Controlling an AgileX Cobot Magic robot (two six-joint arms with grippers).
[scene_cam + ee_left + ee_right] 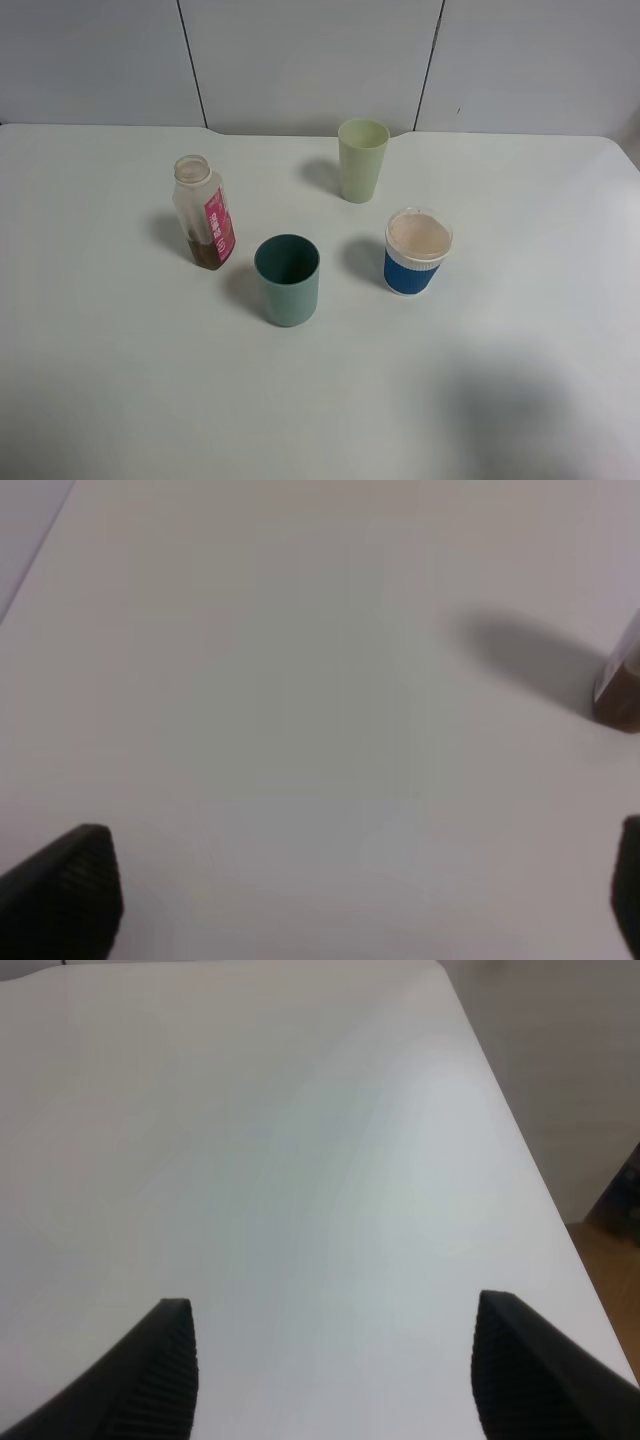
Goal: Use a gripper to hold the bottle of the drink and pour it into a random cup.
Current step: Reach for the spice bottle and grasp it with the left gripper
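Note:
The bottle (204, 213) stands upright and uncapped at the left of the white table, clear with a pink-red label. A little brown drink (207, 256) lies in its base. The teal cup (287, 279) stands just right of it, nearer the front. No arm shows in the exterior high view. The left wrist view has my left gripper (360, 895) open over bare table, its two black fingertips (70, 890) wide apart, with the bottle's brown base (618, 695) at the frame edge. My right gripper (335, 1375) is open too, with nothing between its fingers.
A taller pale green cup (361, 159) stands at the back middle. A blue-and-white paper cup (416, 251) stands right of the teal cup. In the right wrist view the table's edge (520, 1150) runs beside a brown floor (608, 1260).

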